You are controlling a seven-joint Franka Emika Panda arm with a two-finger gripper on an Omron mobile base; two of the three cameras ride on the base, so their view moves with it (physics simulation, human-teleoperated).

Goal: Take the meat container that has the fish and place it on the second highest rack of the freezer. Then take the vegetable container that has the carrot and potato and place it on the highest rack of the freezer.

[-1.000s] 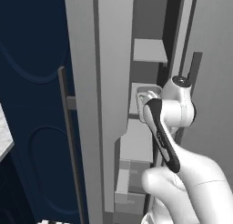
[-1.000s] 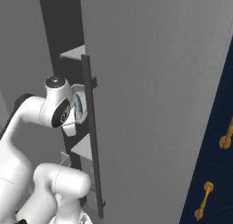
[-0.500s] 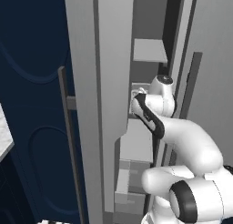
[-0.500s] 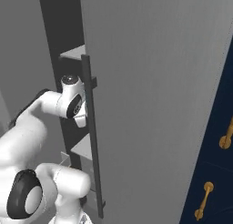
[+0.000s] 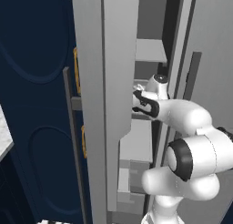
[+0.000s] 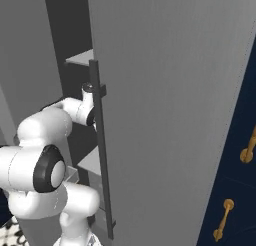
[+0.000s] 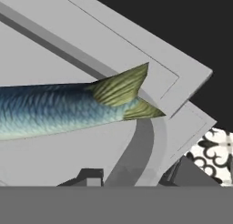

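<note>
1. Since 1 s ago, arm has reached deeper into the freezer [image 5: 150,141].
2. Hand [image 7: 132,175] nearly closed, clamped on rim of the meat container [image 7: 150,141].
3. Fish [image 7: 59,107] lies in the tray; tray sits at the 2nd highest rack [image 5: 136,87].

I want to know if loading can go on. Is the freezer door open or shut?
Open. The left base view looks between the doors at the freezer's grey shelves, and the arm reaches inside.
</note>
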